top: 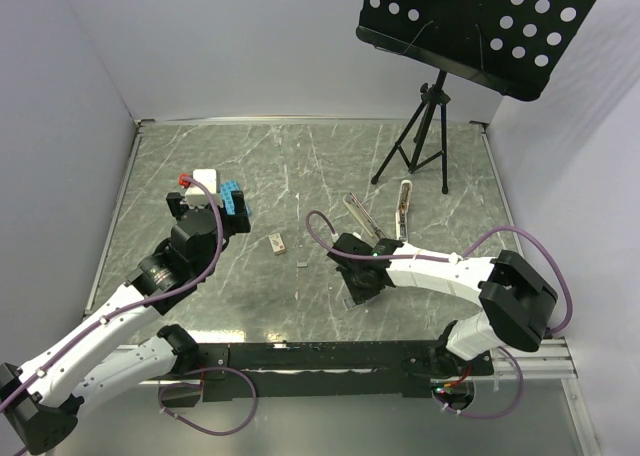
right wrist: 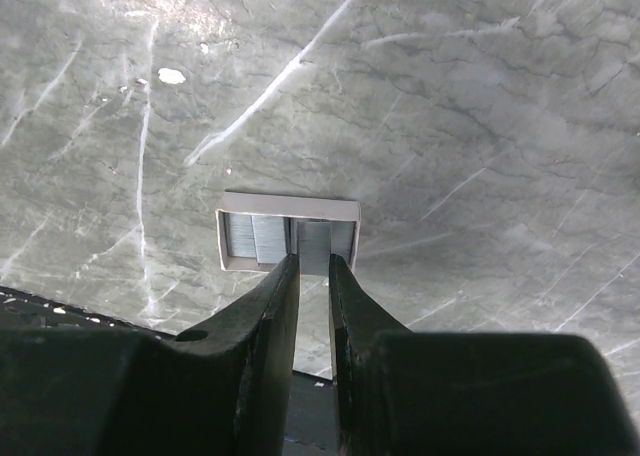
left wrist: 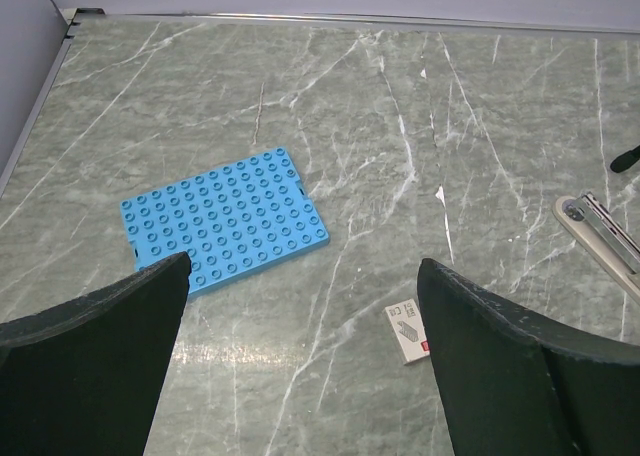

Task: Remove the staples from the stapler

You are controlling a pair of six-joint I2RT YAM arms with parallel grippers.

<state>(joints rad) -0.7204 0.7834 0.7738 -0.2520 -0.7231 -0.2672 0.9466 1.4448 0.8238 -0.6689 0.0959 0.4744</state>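
The stapler (top: 403,206) lies opened on the table at the centre right, its white bar beside a silvery metal rail (top: 356,214). Its end also shows at the right edge of the left wrist view (left wrist: 598,228). My right gripper (right wrist: 313,259) is shut on a strip of staples (right wrist: 314,243) and holds it just above a small open white box (right wrist: 288,209) with more staples inside. In the top view this gripper (top: 357,288) is in front of the stapler. My left gripper (left wrist: 300,311) is open and empty, above the table near the blue studded plate (left wrist: 228,221).
A tiny white-and-brown block (top: 277,242) lies mid-table and also shows in the left wrist view (left wrist: 407,331). A small grey bit (top: 303,266) lies near it. A black tripod (top: 420,136) with a perforated stand stands at the back right. White walls enclose the table.
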